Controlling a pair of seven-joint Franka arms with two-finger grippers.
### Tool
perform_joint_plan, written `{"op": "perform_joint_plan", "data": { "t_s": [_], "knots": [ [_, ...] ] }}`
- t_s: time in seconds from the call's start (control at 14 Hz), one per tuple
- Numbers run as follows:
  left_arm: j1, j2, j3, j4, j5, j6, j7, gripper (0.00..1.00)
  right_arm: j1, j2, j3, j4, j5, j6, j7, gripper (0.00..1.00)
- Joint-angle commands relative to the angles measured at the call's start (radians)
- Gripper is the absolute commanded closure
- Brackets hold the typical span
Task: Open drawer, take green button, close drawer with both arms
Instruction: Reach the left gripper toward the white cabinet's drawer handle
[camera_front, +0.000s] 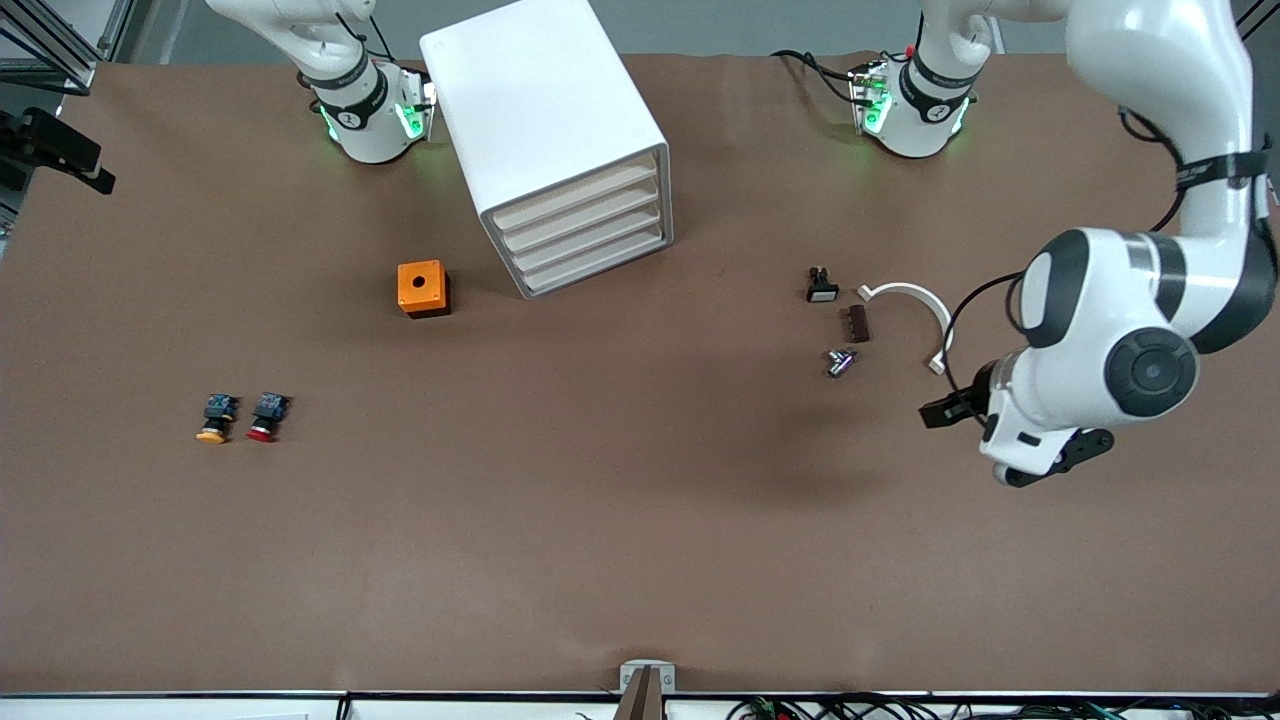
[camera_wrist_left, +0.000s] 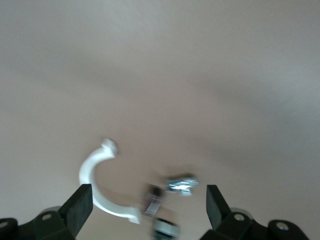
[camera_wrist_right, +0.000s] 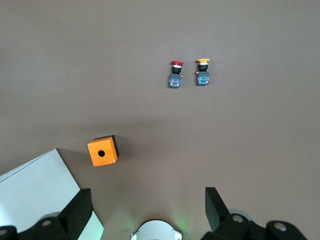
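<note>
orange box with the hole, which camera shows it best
The right wrist view: the orange box lies unblocked, its hole and corner screws plain. The front view shows it smaller, beside the cabinet. The left wrist view misses it.

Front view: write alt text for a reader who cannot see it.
A white cabinet with four shut drawers stands on a brown table, an orange box beside it. The left gripper hovers open near a white clip; yellow- and red-capped buttons lie toward the right arm's end.
</note>
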Motion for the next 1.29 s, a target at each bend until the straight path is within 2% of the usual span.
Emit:
{"op": "perform_joint_plan", "data": {
  "t_s": [0.0, 0.43, 0.65, 0.86, 1.0, 1.22],
  "knots": [
    [-0.011, 0.089, -0.002, 0.098, -0.126, -0.027, -0.25, 0.0, 0.004, -0.021, -0.004, -0.017, 0.014, 0.01, -0.003, 0.0],
    [-0.043, 0.182, -0.008, 0.098, -0.5, -0.031, -0.581, 0.0, 0.006, -0.022, -0.002, -0.015, 0.014, 0.009, 0.011, 0.0],
    [-0.086, 0.227, -0.017, 0.101, -0.586, -0.031, -0.824, 0.0, 0.006, -0.022, -0.002, -0.015, 0.014, 0.009, 0.014, 0.0],
    [-0.086, 0.259, -0.094, 0.103, -0.614, -0.04, -1.042, 0.0, 0.006, -0.022, -0.001, -0.015, 0.016, 0.012, 0.022, 0.0],
    [-0.086, 0.297, -0.14, 0.101, -0.641, -0.097, -1.151, 0.0, 0.006, -0.022, -0.001, -0.015, 0.016, 0.01, 0.022, 0.0],
    [-0.101, 0.357, -0.172, 0.101, -0.711, -0.157, -1.274, 0.0, 0.007, -0.022, -0.001, -0.015, 0.016, 0.012, 0.022, 0.0]
  ]
}}
